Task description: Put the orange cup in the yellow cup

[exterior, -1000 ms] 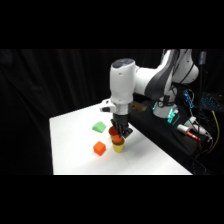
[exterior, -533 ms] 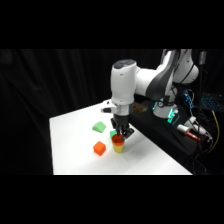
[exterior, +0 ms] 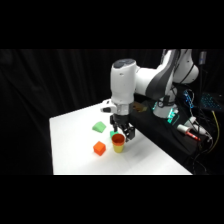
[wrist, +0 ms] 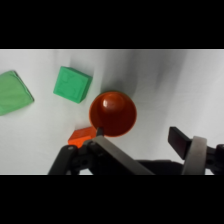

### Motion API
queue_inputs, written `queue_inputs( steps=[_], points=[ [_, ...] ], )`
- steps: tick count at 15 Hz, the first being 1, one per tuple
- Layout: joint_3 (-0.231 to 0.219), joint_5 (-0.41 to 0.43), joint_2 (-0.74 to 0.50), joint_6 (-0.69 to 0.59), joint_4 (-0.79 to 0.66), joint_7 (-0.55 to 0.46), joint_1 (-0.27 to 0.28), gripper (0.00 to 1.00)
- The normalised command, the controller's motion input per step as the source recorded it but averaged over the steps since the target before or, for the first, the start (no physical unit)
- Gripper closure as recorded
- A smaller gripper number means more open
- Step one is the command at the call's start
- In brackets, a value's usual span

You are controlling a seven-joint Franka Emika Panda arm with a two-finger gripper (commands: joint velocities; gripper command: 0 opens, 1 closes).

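The orange cup (exterior: 118,138) sits upright inside the yellow cup (exterior: 118,147) on the white table, near its middle. My gripper (exterior: 123,133) hangs just above and around the orange cup's rim, open. In the wrist view I look straight down into the orange cup (wrist: 113,112). One finger (wrist: 100,133) stands at the cup's rim and the other finger is well off to the side, so the gripper (wrist: 139,136) has no grip on the cup. The yellow cup is hidden under the orange cup in this view.
An orange-red cube (exterior: 99,148) lies just left of the cups, also in the wrist view (wrist: 81,135). Green blocks (exterior: 99,127) lie behind them, two of them (wrist: 73,84) (wrist: 12,93) in the wrist view. Cables and electronics (exterior: 187,127) sit off the table's right edge.
The gripper came down with the orange cup and set it into the yellow cup. Its fingers now stand apart from the cup.
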Motion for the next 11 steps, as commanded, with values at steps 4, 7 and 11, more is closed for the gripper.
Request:
queue_inputs(
  steps=[4,7,11],
  points=[
    [0.009,0.022,-0.22,-0.33,0.10,-0.06,-0.033,0.00],
    [0.004,0.030,-0.20,-0.32,0.14,-0.08,-0.050,0.00],
    [-0.011,0.041,-0.13,-0.22,0.16,-0.09,-0.064,0.00]
  ],
)
